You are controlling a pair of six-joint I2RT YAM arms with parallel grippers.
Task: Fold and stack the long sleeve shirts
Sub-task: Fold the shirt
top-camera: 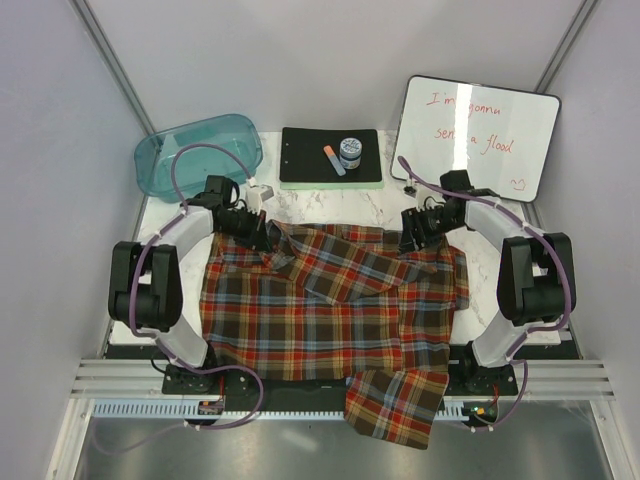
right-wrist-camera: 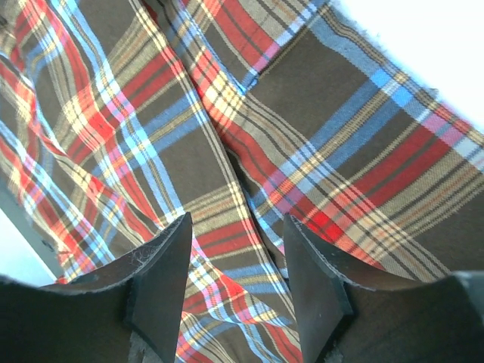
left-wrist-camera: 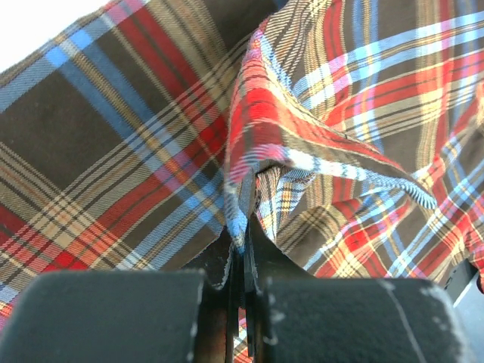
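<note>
White marble tabletop (top-camera: pixel 330 205) is carrying the plaid shirt (top-camera: pixel 320 310), which is lying spread across its middle, mostly flat. Toward the far left corner, the left hand (top-camera: pixel 252 228) is pinching a ridge of cloth near the hem, fingers clamped tight. Toward the far right edge, the right hand (top-camera: pixel 412 235) is hovering with fingers apart, gripping nothing. One sleeve (top-camera: pixel 395 405) is hanging over the near edge. Folding is seemingly only beginning; stacking is waiting.
</note>
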